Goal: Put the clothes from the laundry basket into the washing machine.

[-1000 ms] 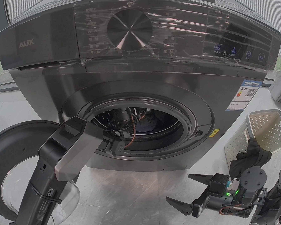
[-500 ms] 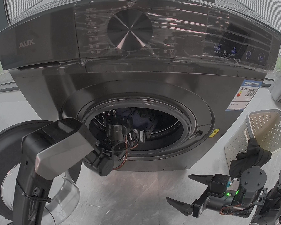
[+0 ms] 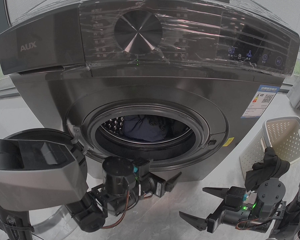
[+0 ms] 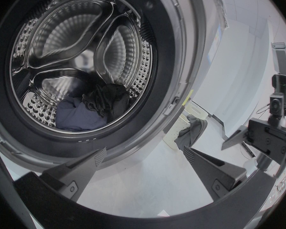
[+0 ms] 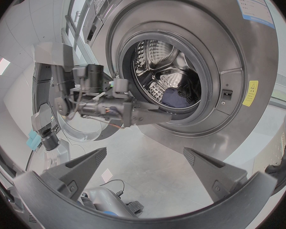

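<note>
Partly done: two garments (image 3: 141, 129) lie in the washing machine (image 3: 190, 90); one black garment (image 3: 268, 167) drapes the laundry basket (image 3: 290, 134) at four o'clock. Left gripper (image 4: 143, 150) and right gripper (image 3: 193, 202) gape wide, empty.

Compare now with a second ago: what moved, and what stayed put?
The left gripper backed out of the washing machine drum and dropped low in front of it, open and empty; the blue garment and black garment remain inside. The right gripper stayed open, low by the laundry basket, the black cloth still draped on its rim.
</note>
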Robot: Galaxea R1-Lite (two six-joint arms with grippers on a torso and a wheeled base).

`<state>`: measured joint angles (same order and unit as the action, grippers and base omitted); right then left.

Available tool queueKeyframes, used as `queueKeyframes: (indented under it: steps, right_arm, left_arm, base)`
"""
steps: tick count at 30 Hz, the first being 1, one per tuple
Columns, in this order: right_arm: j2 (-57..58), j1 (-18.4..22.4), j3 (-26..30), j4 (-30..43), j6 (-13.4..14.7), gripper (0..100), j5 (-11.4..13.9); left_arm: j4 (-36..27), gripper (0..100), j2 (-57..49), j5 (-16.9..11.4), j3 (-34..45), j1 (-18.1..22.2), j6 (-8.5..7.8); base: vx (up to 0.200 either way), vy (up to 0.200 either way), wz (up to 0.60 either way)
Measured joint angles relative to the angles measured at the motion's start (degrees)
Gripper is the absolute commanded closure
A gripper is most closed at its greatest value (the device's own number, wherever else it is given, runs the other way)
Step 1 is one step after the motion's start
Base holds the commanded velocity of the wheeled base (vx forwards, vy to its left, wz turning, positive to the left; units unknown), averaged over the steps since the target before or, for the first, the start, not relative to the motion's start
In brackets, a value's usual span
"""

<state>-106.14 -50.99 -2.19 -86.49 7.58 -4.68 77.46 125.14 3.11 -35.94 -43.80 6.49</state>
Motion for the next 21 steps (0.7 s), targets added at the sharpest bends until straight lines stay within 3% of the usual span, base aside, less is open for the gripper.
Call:
queueKeyframes:
  steps: [4, 12, 21]
  right_arm:
    - [1.1, 0.2, 0.8, -0.2, 0.0, 0, 0.0]
    - [5.6, 3.1, 1.2, 0.2, 0.3, 0, -0.8]
    - [15.3, 12.0, 1.2, 2.9, 0.5, 0, -4.2]
  left_arm:
    - [2.8, 0, -3.3, -0.1, 6.1, -3.0, 0.88]
    - [4.1, 0, -16.0, 0.7, 14.9, -5.2, 2.82]
    - [5.3, 0, -30.2, 3.9, 27.0, -6.7, 4.79]
  base:
    - [0.0, 0.0, 0.0]
    - [0.0, 0.0, 0.0]
    - [0.0, 0.0, 0.0]
